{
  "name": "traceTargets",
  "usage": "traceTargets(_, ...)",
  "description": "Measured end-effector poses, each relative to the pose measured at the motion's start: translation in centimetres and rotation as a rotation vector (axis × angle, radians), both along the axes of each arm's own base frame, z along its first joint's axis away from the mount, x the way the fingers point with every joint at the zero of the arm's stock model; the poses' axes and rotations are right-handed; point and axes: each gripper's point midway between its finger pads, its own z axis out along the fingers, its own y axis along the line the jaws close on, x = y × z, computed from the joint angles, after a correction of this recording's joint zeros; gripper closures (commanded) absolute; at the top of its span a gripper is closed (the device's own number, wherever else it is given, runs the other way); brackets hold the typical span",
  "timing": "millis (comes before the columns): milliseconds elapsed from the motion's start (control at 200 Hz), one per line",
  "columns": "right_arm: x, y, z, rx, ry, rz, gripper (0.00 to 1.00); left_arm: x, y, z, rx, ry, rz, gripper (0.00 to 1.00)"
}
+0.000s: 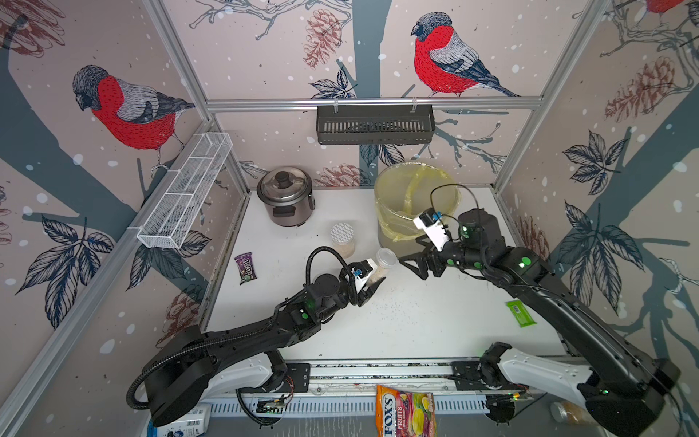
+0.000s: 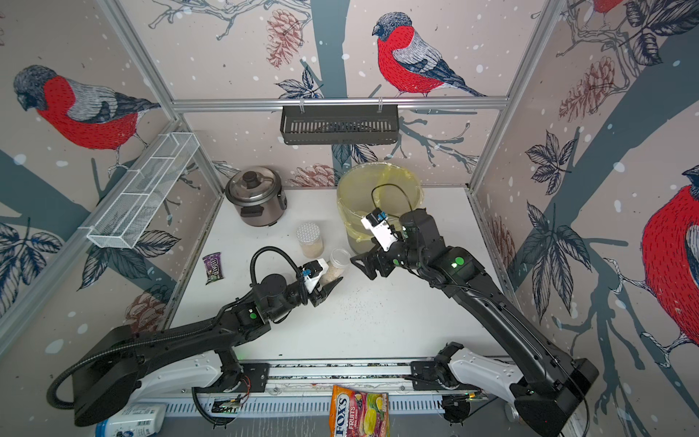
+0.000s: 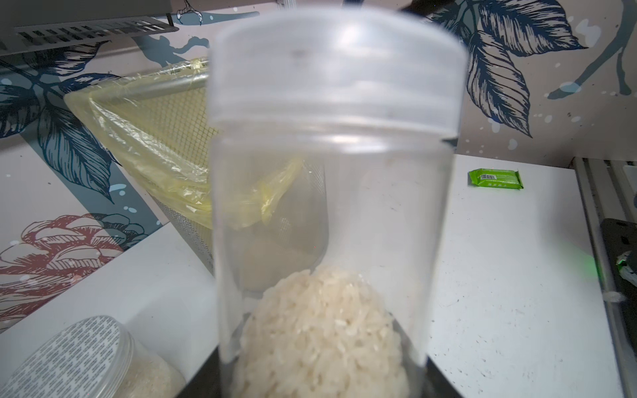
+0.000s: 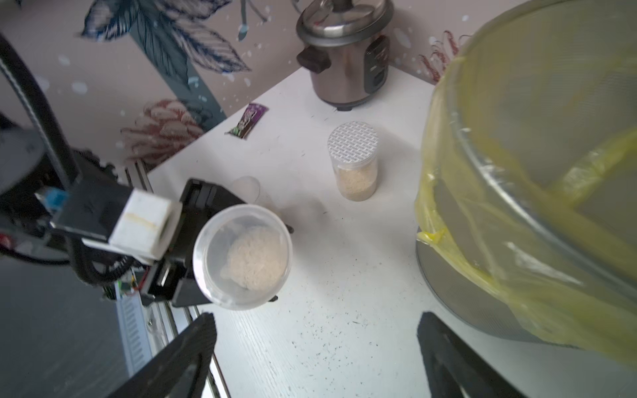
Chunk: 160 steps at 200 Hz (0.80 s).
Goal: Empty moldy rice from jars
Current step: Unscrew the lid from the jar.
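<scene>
Moldy rice point(image 3: 320, 330) sits clumped at the base of 1 narrow jar point(image 1: 381, 266), clamped in the left claw point(image 1: 372, 282). The jar's long axis tilts so its clear lid point(image 1: 386, 258) faces the right claw point(image 1: 414, 266), which is spread wide and empty just beside it, nearer the bin point(image 1: 380, 189).

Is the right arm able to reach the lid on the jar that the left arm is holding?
Probably yes. The right tool is open and points toward the clear lid of the jar gripped by the left tool. Nothing shows in the gap between them.
</scene>
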Motion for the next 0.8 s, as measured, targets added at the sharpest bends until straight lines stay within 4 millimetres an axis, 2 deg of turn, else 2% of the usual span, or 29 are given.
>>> traceTargets(50, 0.5, -0.2, 1.4, 0.062, 0.058, -0.067, 0.18, 0.1, 0.1, -0.1, 0.010, -0.009, 0.005, 0.81)
traceTargets(110, 0.5, 0.3, 1.8, 0.107, 0.150, -0.117, 0.19, 0.3, 0.1, -0.1, 0.019, -0.024, 0.015, 0.80)
traceTargets(220, -1.2, 2.0, 0.2, 0.102, 0.332, -0.165, 0.20, 0.5, 0.1, 0.2, 0.027, -0.065, 0.019, 0.80)
traceTargets(330, -2.3, 3.1, -0.1, 0.100, 0.431, -0.220, 0.19, 0.7, -0.1, -0.3, 0.054, -0.085, 0.016, 0.80)
traceTargets(490, -2.2, 3.9, -1.6, 0.063, 0.522, -0.309, 0.19, 0.9, -0.2, -0.9, 0.091, -0.103, 0.016, 0.80)
traceTargets(660, -2.1, 4.6, -3.4, 0.011, 0.571, -0.356, 0.18, 1.1, -0.1, -0.6, 0.096, -0.129, 0.029, 0.80)
traceTargets(800, -1.8, 4.7, -3.5, 0.010, 0.577, -0.380, 0.19, 1.1, 0.0, -0.8, 0.098, -0.133, 0.029, 0.80)
